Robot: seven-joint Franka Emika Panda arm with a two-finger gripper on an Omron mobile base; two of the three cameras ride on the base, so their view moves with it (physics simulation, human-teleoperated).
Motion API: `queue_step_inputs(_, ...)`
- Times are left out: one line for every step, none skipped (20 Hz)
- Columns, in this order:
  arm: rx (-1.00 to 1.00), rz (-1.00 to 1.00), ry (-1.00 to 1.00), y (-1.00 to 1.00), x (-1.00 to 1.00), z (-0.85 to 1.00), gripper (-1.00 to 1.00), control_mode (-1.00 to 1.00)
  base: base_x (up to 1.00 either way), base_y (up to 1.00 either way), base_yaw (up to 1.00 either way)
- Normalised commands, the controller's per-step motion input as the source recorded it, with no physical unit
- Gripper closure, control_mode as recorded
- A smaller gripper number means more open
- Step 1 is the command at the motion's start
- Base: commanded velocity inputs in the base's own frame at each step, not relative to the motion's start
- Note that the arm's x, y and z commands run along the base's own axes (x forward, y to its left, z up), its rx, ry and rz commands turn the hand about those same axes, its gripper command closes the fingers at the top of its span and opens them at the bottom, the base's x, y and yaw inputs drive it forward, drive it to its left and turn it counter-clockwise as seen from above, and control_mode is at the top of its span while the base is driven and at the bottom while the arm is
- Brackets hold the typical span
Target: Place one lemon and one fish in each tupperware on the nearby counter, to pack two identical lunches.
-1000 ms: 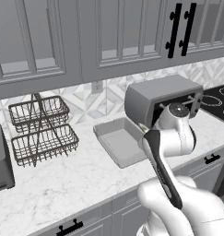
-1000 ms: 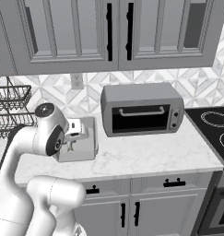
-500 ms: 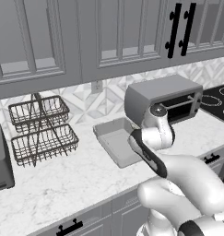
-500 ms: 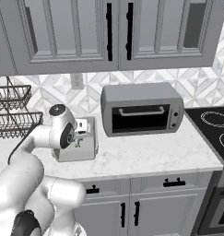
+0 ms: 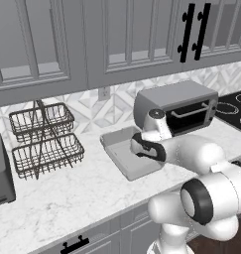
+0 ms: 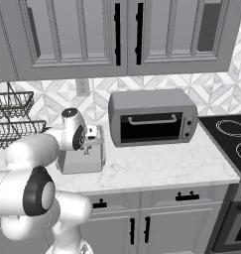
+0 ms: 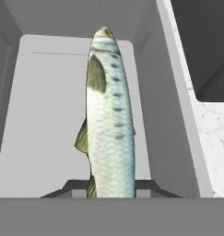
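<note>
1. Left base view: the arm reaches over the tupperware (image 5: 123,158), a shallow grey tray on the marble surface (image 5: 67,198) just beside the toaster oven (image 5: 176,106). The wrist hides the tool (image 5: 138,147), so its jaws cannot be read from here. The wire baskets (image 5: 42,141) stand well apart from the toaster oven, on the far side of the tray.

2. Right base view: the tool (image 6: 90,144) hangs over the tray (image 6: 94,166), next to the toaster oven (image 6: 151,116). Whether anything sits between the fingers is too small to tell.

3. Hand view: a slender, pale silvery fish (image 7: 109,120) runs lengthwise up from between the finger tips, over the tray floor (image 7: 39,129), its head toward the tray's far wall. The tool (image 7: 111,186) appears clamped on the tail end. I cannot tell whether the fish touches the floor.

4. Handling, as a judgement: the fish looks light, smooth-scaled and likely slippery, and its tapering tail offers little purchase. A hold nearer mid-body, across the narrow width, would be steadier, and a low release would keep it inside the tray.
</note>
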Motion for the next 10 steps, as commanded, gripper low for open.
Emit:
queue_step_inputs(0.00, 0.00, 0.05, 0.00, 0.34, -0.35, 1.00, -1.00, 0.00, 0.00, 0.00)
queue_step_inputs(0.00, 0.00, 0.04, 0.00, 0.33, -0.36, 1.00, -1.00, 0.00, 0.00, 0.00)
queue_step_inputs(0.00, 0.00, 0.02, 0.00, 0.30, -0.38, 1.00, -1.00, 0.00, 0.00, 0.00)
queue_step_inputs(0.00, 0.00, 0.01, 0.00, 0.29, -0.39, 1.00, -1.00, 0.00, 0.00, 0.00)
queue_step_inputs(0.00, 0.00, 0.00, 0.00, 0.29, -0.41, 1.00, -1.00, 0.00, 0.00, 0.00)
queue_step_inputs(0.00, 0.00, 0.00, 0.00, 0.29, -0.41, 1.00, -1.00, 0.00, 0.00, 0.00)
queue_step_inputs(0.00, 0.00, 0.01, 0.00, 0.31, -0.41, 1.00, -1.00, 0.00, 0.00, 0.00)
queue_step_inputs(0.00, 0.00, 0.01, 0.00, 0.34, -0.41, 1.00, -1.00, 0.00, 0.00, 0.00)
queue_step_inputs(0.00, 0.00, 0.01, 0.00, 0.35, -0.42, 1.00, -1.00, 0.00, 0.00, 0.00)
queue_step_inputs(0.00, 0.00, 0.01, 0.00, 0.36, -0.44, 1.00, -1.00, 0.00, 0.00, 0.00)
